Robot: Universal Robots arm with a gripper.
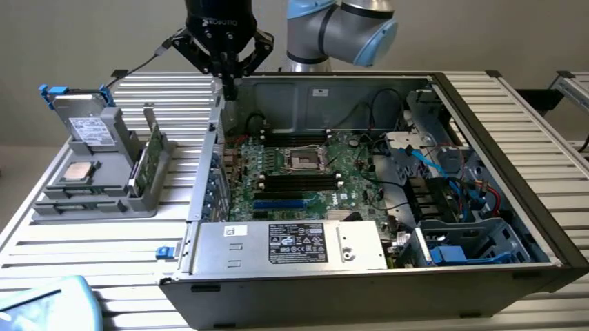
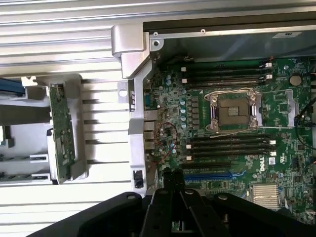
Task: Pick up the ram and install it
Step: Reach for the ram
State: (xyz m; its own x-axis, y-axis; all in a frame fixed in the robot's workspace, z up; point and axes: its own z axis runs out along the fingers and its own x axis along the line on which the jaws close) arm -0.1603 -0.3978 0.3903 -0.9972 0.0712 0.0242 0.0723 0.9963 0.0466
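A black robot tool (image 1: 227, 81) hangs with its fingers pressed together and nothing between them. It is above the rear corner of an open black-and-silver metal computer case (image 1: 304, 103), on the exterior view's left.

The ram, a thin, long green circuit-board stick (image 2: 61, 133), stands on edge in a grey plastic holder (image 1: 92, 200) just beside the case. It is untouched and apart from the tool.

Likely risks:
- The stick is narrow and upright, so an off-centre pinch could tilt it or jam it in the holder.
- The case's metal side wall rises between the holder and the green motherboard (image 1: 304, 189), so a carry that runs too low might knock it.
- The long black memory slots (image 2: 229, 148) lie close to the square silver processor socket (image 2: 232, 111), so a skewed or reversed stick might bind rather than seat.

The tabletop (image 1: 92, 255) is made of ribbed, silvery aluminium slats. A plain beige wall stands behind it.
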